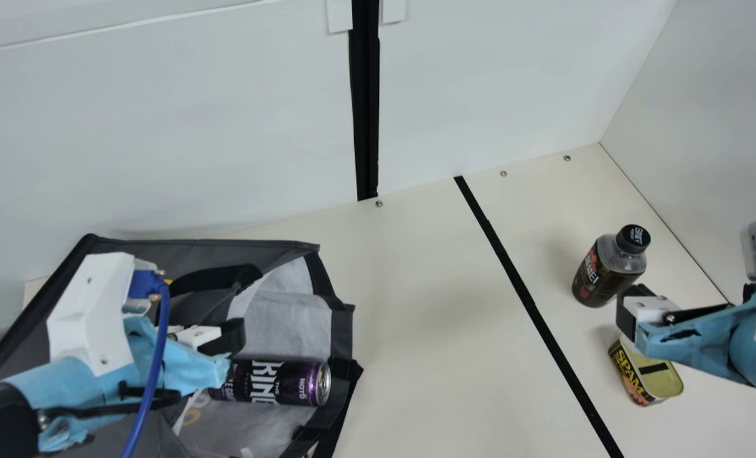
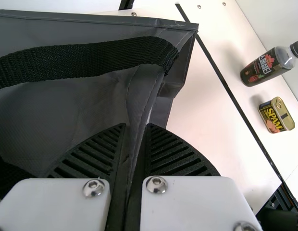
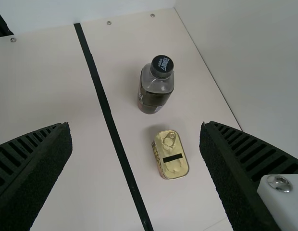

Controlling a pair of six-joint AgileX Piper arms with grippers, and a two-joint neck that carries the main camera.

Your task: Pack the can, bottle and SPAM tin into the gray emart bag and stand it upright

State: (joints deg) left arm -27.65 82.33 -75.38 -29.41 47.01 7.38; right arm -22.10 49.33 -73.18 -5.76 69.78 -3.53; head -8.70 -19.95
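Table (image 1: 428, 286) | bag (image 1: 342, 337), bottle (image 1: 606, 270) well apart | left tool (image 1: 230, 353) pinches bag edge (image 2: 143, 106)

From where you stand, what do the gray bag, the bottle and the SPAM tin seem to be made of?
The gray bag looks like matt fabric, perhaps plastic-coated: seams are stitched and it creases stiffly. The bottle seems glossy clear plastic, see-through near its neck, though glass is possible. The SPAM tin looks like metal, shiny and gold-toned, with a pull ring.
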